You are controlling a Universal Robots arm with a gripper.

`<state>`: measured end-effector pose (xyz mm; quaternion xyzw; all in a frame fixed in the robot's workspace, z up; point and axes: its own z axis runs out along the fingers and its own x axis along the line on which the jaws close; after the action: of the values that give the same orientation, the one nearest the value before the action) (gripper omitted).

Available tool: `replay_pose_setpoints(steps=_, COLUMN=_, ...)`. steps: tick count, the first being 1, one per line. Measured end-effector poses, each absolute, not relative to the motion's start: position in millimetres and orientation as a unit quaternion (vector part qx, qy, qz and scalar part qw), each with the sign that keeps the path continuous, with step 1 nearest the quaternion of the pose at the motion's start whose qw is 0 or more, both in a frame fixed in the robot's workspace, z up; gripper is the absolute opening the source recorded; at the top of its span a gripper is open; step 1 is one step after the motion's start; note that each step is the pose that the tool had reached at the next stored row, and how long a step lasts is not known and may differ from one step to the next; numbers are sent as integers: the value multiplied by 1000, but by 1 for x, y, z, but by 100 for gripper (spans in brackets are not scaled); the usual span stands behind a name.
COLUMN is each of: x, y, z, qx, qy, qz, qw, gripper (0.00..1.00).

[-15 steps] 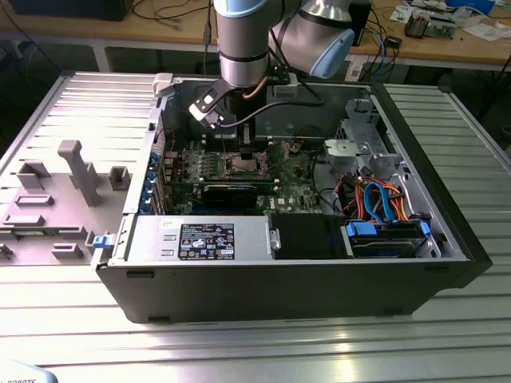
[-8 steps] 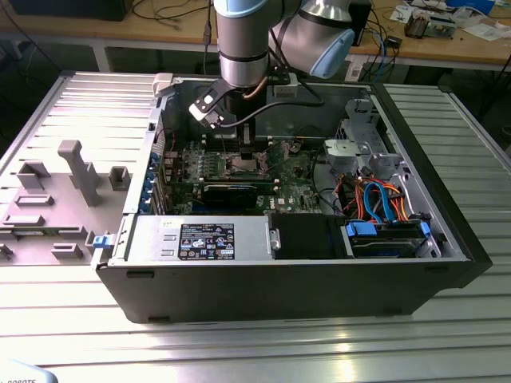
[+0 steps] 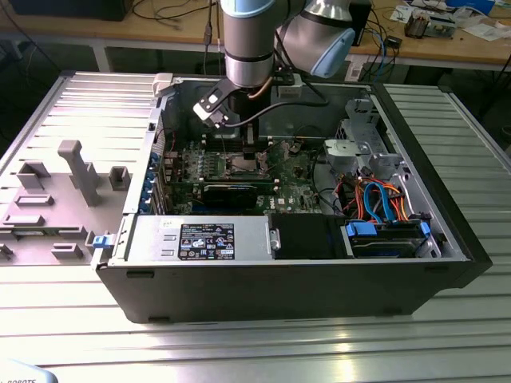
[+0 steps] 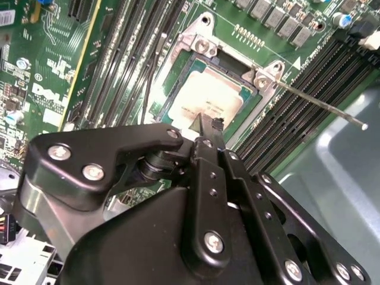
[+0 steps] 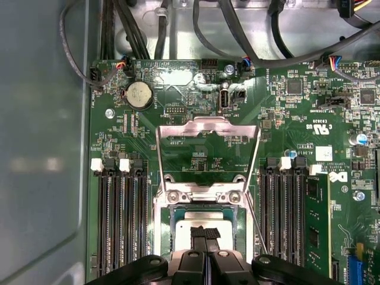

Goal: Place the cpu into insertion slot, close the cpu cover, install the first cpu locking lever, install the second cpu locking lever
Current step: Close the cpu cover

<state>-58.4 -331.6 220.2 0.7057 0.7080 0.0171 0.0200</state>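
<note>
The cpu (image 5: 185, 233) lies flat in the insertion slot (image 5: 167, 221), its dull silver top also showing in the second wrist view (image 4: 208, 95). My gripper (image 5: 205, 234) hangs right over the cpu, its black fingers pressed together and shut on nothing. The cpu cover (image 5: 208, 123) stands flipped open behind the socket, with the board showing through its cut-out. A thin metal locking lever (image 4: 320, 107) sticks out unlatched from the socket's corner. In the exterior view the gripper (image 3: 249, 155) reaches down into the open computer case (image 3: 279, 287).
Long black memory slots (image 5: 122, 219) flank the socket on both sides. A black expansion card (image 3: 231, 191), the power supply (image 3: 200, 239) and a drive cage with blue and orange cables (image 3: 383, 207) crowd the case. A grey fixture plate (image 3: 64, 191) lies at the exterior view's left.
</note>
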Motion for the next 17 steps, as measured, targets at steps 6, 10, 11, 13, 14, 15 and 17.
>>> replay_pose_setpoints(steps=6, x=-52, y=-332, z=220, qx=706, qy=708, qz=9, qw=12, gripper=11)
replay_pose_setpoints(steps=10, x=-52, y=-332, z=220, qx=706, qy=708, qz=9, qw=12, gripper=11)
replay_pose_setpoints(steps=11, x=-52, y=-331, z=221, qx=706, qy=708, qz=8, qw=12, gripper=11)
replay_pose_setpoints(steps=13, x=-52, y=-331, z=227, qx=706, qy=708, qz=7, qw=10, gripper=11)
replay_pose_setpoints(steps=14, x=-52, y=-331, z=229, qx=706, qy=708, qz=6, qw=9, gripper=11)
replay_pose_setpoints(steps=15, x=-52, y=-331, z=232, qx=706, qy=708, qz=5, qw=8, gripper=11)
replay_pose_setpoints(steps=17, x=-52, y=-331, z=234, qx=706, qy=708, qz=3, qw=7, gripper=11)
